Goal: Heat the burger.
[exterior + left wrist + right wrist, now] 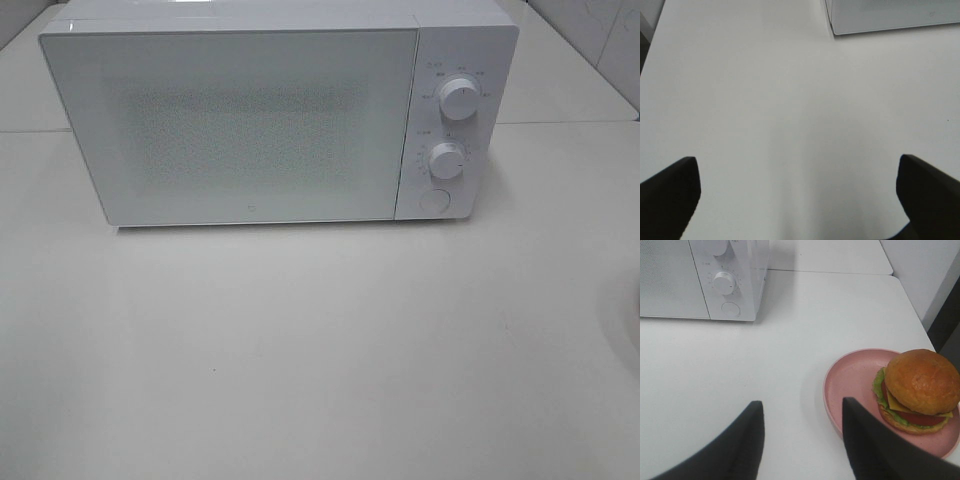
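White microwave oven (pixel 240 125) and round pink plate (pixel 850 385) on white table (pixel 320 350)

The oven door is closed; two round knobs (pixel 458 100) stand above one button (pixel 434 200).

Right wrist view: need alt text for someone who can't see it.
A burger with bun, lettuce, cheese and tomato sits on a pink plate on a white table, just beyond the right gripper, whose dark fingers stand apart with nothing between them. Farther off stands a white microwave, door closed, with a dial and a round button.
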